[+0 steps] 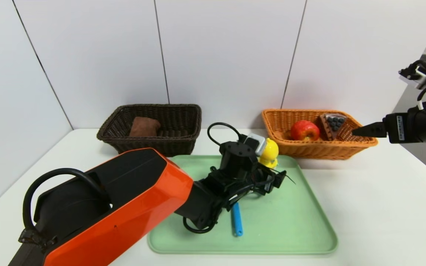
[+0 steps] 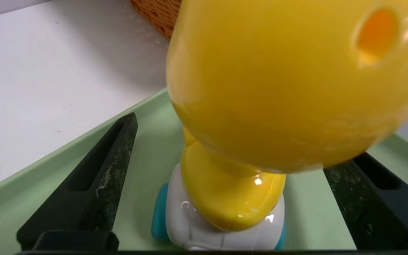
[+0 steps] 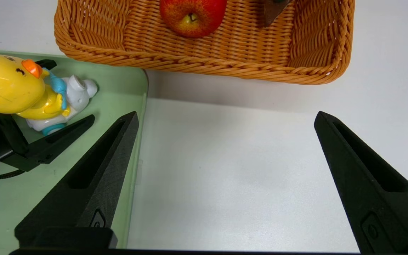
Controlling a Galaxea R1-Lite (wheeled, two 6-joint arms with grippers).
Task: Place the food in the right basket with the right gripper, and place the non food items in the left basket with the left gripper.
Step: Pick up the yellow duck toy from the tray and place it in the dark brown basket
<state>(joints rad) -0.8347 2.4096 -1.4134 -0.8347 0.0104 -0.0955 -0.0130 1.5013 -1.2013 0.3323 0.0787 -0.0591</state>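
A yellow duck toy [image 1: 269,150] on a white and blue base stands at the far edge of the green tray [image 1: 290,221]. My left gripper [image 1: 271,167] is open, with one finger on each side of the duck [image 2: 232,191] and a gap at both. A blue stick [image 1: 236,218] lies on the tray beside the left wrist. The orange right basket [image 1: 320,151] holds a red apple [image 1: 304,130] and a cake slice [image 1: 333,123]. Open and holding nothing, my right gripper [image 3: 225,117] hovers over bare table in front of that basket [image 3: 207,65].
The dark brown left basket [image 1: 154,144] stands at the back left with a brown item [image 1: 144,126] inside. My orange left arm [image 1: 124,207] covers the tray's near left part. White walls stand close behind both baskets.
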